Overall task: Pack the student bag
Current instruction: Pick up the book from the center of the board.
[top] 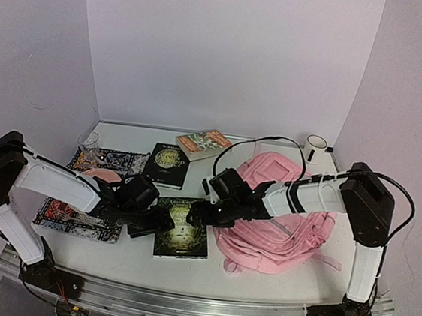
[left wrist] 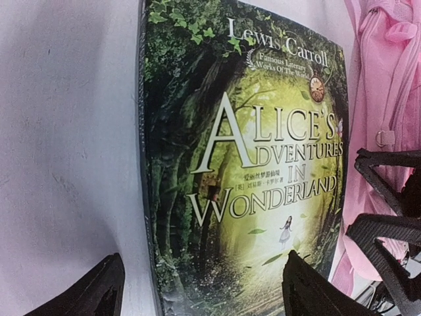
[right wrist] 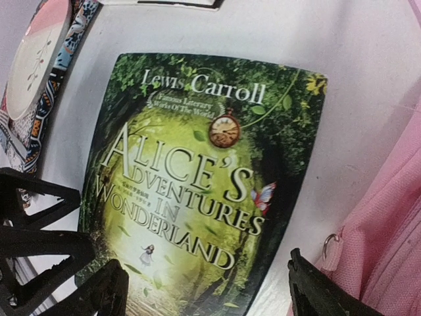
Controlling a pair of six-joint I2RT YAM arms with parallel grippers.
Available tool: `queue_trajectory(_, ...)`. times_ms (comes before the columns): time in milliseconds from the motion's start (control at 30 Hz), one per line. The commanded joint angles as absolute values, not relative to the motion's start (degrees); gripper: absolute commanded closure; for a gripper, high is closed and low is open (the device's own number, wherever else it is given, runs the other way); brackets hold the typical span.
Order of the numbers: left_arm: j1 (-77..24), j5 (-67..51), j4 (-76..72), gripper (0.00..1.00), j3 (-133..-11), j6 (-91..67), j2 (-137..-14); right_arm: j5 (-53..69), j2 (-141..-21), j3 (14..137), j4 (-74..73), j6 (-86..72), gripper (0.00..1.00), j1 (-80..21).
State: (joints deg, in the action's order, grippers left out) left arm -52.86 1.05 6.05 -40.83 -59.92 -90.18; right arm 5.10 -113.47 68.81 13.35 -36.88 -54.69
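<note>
Left wrist: left gripper (left wrist: 205, 284) spread over green book (left wrist: 243, 164)

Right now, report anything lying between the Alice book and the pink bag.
Nothing lies between them: only a bare strip of table separates the Alice book from the student bag. The open right gripper hovers above the book.

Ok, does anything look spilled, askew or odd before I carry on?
Nothing spilled or damaged. The one oddity: the left hand and right hand, both open, crowd close together over the same Alice book beside the student bag, so they could collide.
</note>
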Motion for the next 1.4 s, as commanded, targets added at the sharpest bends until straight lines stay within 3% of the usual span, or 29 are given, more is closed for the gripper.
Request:
queue_trajectory(0,-52.8,0.2,4.5,0.16,-40.8,-59.7,-91.8,3.4,-115.6,67.5,7.6,-38.5,0.15,-53.7)
queue_trajectory(267,-52.7,-2.7,2.4,0.17,-40.9,-60.0,-92.5,7.8,-119.7,69.8,7.3,-38.6,0.16,-53.6)
queue_trajectory(500,-52.8,-8.3,-8.7,0.20,-36.9,-64.4,-91.7,14.7,-121.1,69.2,12.0,-39.7,0.17,-53.7)
queue_trajectory(833,-52.9,-4.5,-17.2,0.24,-31.7,-68.5,-76.5,17.8,-118.9,65.2,18.7,-42.0,0.20,-53.6)
queue_trajectory(1033,-52.9,-4.6,-20.7,0.24,-30.2,-69.6,-75.7,18.4,-118.9,63.9,21.2,-43.2,0.20,-53.6)
queue_trajectory(1200,-52.9,0.6,-17.3,0.25,-27.0,-71.2,-74.2,17.5,-117.7,62.5,21.3,-43.2,0.22,-53.6)
queue_trajectory(1367,-53.3,8.2,0.0,0.25,-30.6,-69.1,-75.1,18.7,-115.4,61.7,21.3,-42.5,0.26,-53.6)
